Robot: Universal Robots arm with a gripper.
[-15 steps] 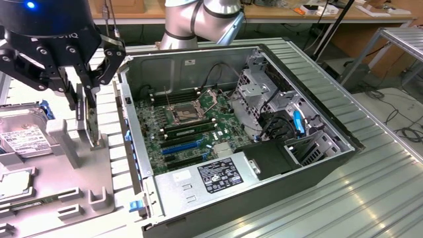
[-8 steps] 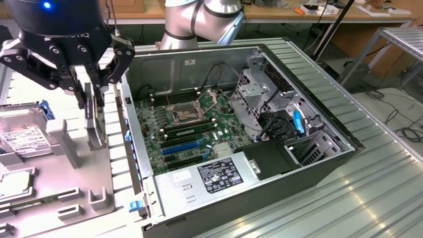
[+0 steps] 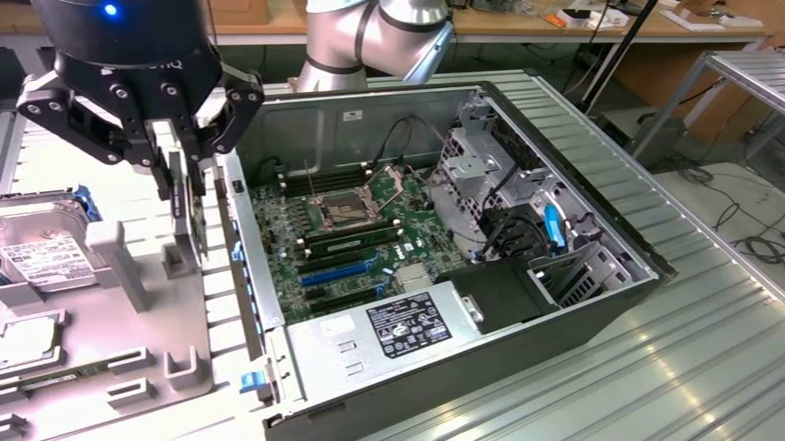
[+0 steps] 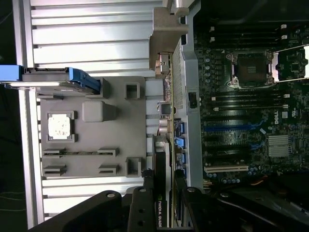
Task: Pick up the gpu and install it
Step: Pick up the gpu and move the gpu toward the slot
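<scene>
The gpu (image 3: 184, 216) (image 4: 164, 159) stands on edge between the closed jaws of the gripper (image 3: 182, 163) (image 4: 164, 193), which clamp its upper edge. It is over the gray tray (image 3: 123, 312) (image 4: 91, 92), just beside the wall of the open case (image 3: 589, 308).

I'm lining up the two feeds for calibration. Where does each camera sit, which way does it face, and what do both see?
Exterior view: off the arm and raised, looking down into the open computer case; the arm and gripper show.
Wrist view: on the wrist, looking down along the fingers at the gpu and the gray fixture.
Shared: the gripper shut on the upright gpu, the motherboard, the hard drive.
</scene>
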